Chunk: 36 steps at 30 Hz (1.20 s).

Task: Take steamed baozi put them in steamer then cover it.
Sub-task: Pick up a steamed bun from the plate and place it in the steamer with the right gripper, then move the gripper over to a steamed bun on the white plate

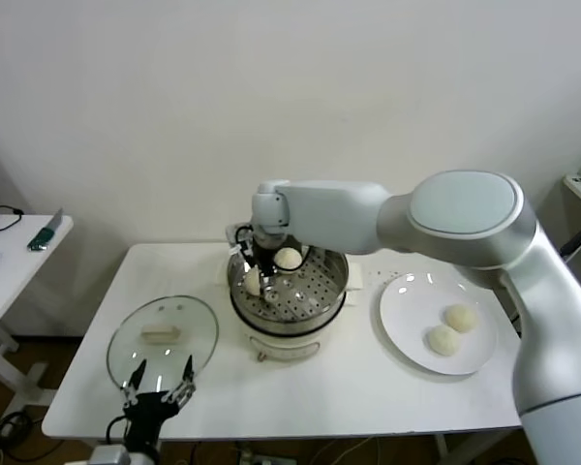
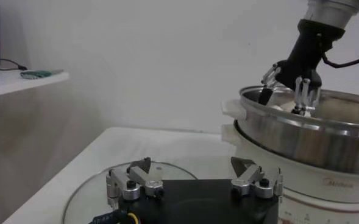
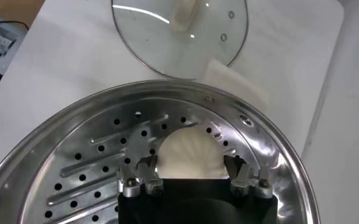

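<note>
Head view, your near edge first: the left gripper point(image 1: 159, 380) hovers at the table's point(image 1: 349, 402) front-left corner, fingers spread wide, nothing between them. Just beyond it the glass lid point(image 1: 163, 334) lies flat on the tabletop, cream knob up, well clear of the pot.

Mid-table you have the steamer point(image 1: 289, 291), steel pot on its cream base, uncovered. The right gripper point(image 1: 259, 281) reaches down inside it at the left side of the perforated tray. In the right wrist view its jaws stand apart on either side of one steamed baozi point(image 3: 188, 155) resting on the tray point(image 3: 88, 176); the fingers point(image 3: 136, 176) flank the bun but you cannot confirm contact. A second bun point(image 1: 288, 258) sits on the tray toward the pot's far side.

Toward the table's right edge, the white plate point(image 1: 407, 300) carries two more buns point(image 1: 443, 339), close beside each other.

Left wrist view: the right gripper point(image 2: 286, 91) dips over the steamer's point(image 2: 307, 137) rim, fingers parted.

Far left, a separate side table point(image 1: 19, 262) holds small items too small to name.
</note>
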Each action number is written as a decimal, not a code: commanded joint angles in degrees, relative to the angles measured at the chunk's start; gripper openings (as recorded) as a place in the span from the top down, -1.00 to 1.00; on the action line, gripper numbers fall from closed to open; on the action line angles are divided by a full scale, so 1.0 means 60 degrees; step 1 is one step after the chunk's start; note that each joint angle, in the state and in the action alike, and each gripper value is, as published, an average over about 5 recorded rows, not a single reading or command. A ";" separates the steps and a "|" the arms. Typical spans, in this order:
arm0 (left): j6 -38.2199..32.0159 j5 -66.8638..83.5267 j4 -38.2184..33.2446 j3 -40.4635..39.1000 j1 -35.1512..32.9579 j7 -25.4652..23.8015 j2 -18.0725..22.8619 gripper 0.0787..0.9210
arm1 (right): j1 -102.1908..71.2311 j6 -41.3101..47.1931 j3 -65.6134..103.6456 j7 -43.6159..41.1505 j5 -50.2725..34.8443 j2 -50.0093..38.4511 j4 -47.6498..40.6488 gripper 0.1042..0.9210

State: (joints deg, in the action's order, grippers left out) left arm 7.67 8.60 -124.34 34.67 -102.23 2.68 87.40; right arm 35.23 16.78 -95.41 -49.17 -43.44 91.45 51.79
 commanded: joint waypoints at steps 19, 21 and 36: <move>0.0052 -0.0026 -0.0258 -0.0072 -0.0106 -0.0011 -0.0071 -0.77 | 0.3681 0.0023 -0.1687 -0.0421 -0.1193 -0.5057 0.4659 -0.76; 0.0048 -0.0026 -0.0280 -0.0062 -0.0119 -0.0009 -0.0073 -0.77 | 0.3917 -0.0029 -0.1986 -0.0501 -0.1013 -0.5738 0.4973 -0.76; -0.0153 0.0250 -0.0012 0.0288 0.0243 -0.0306 -0.0198 -0.77 | 0.2057 -0.0602 -0.2091 -0.0750 0.2148 -0.9102 0.4612 -0.76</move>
State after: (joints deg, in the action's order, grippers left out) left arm 7.03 9.05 -124.97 35.70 -101.78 1.54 86.52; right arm 53.58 14.23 -108.16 -53.11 -40.50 50.62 78.53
